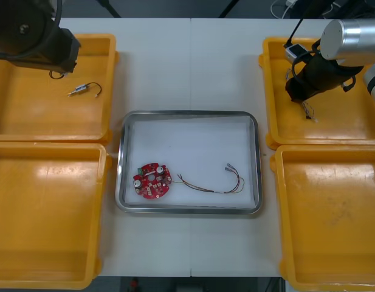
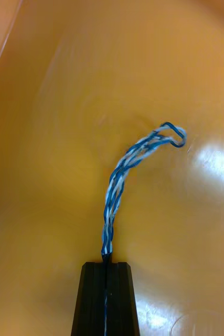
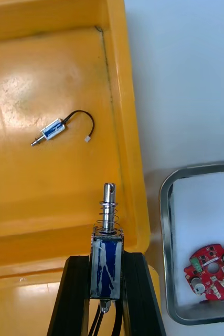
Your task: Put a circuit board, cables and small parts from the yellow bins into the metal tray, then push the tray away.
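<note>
Light, smooth bench [image 1: 190, 67]; glossy yellow bins [image 1: 47, 109] flank a white-lined metal tray [image 1: 188, 113] holding the round red circuit board [image 1: 152, 180] and a thin cable [image 1: 211, 185]. My right tool [image 2: 106, 265] pinches the twisted blue-white cable [image 2: 117, 189] in its far bin; my left tool [image 3: 106, 260] clamps a sprung small metal part [image 3: 106, 241] over its own.

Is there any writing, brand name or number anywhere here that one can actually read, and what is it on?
No text can be read.
Red circuit board in the metal tray: any printing is too small.
Blue label on the small metal part in the left gripper: pale streaks, no legible letters.
Second small metal part, in the yellow bin: label too small.
Twisted blue and white cable in the right gripper: none.
</note>
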### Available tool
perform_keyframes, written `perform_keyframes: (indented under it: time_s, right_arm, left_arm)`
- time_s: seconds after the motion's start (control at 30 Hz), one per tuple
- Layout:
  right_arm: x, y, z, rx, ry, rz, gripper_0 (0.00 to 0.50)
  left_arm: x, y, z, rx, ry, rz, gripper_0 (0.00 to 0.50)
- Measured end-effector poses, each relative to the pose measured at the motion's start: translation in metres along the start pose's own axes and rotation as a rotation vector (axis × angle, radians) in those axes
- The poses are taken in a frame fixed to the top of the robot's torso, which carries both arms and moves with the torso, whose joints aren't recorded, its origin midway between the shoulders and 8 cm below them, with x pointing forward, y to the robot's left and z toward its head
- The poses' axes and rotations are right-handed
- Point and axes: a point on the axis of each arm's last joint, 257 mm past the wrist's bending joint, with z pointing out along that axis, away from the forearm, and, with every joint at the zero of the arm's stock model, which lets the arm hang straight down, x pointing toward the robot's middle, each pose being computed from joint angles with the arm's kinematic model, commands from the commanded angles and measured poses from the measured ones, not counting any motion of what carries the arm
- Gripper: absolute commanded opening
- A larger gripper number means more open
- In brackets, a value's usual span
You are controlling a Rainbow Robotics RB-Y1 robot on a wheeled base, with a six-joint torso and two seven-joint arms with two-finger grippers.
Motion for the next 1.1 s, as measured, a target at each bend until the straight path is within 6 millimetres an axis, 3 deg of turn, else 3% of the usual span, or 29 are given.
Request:
perform_keyframes:
  time_s: [0.13,0.3,0.53,0.73,1.1]
  right_arm:
    - [0.003,0.003,-0.013,-0.023,0.029,-0.048,0.000]
    - [0.001,0.001,-0.038,-0.044,0.041,-0.055,0.000]
    - [0.003,-0.004,-0.071,-0.086,0.051,-0.043,0.000]
    - [0.008,-0.004,-0.094,-0.122,0.066,-0.070,0.000]
    - [0.020,0.001,-0.140,-0.152,0.115,-0.154,0.000]
  left_arm:
    - [0.010,-0.001,0.001,-0.054,-0.016,-0.168,0.000]
    - [0.018,-0.016,0.015,-0.063,-0.041,-0.367,0.000]
    - [0.024,-0.047,0.044,-0.098,-0.075,-0.347,0.000]
    - [0.048,-0.076,0.070,-0.106,-0.053,-0.313,0.000]
    - [0.086,-0.099,0.104,-0.159,-0.054,-0.290,0.000]
